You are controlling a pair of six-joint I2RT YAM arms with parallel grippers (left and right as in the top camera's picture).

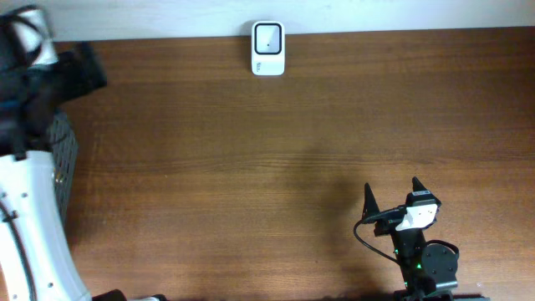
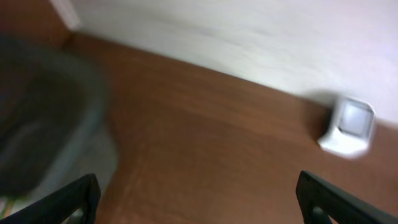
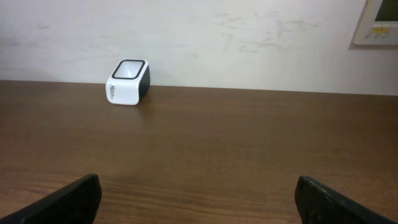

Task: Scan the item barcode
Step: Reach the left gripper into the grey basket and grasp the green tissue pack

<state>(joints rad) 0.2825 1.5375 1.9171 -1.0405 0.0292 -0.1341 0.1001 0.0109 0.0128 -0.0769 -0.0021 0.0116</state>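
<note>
The right arm waits at the brown table (image 1: 251, 167) while the left moves fast, and neither holds anything. The left fingers (image 2: 68, 202) are spread wide near a dark mesh basket (image 1: 63, 150) at the table's left edge, though that wrist view is blurred. The right fingers (image 1: 369, 201) are spread just as wide at the near right, pointing toward the far wall. A small white scanner (image 1: 268, 48) with a dark-rimmed pale window stands at the far edge against the wall, well apart from both. The print on its side is too small to read.
</note>
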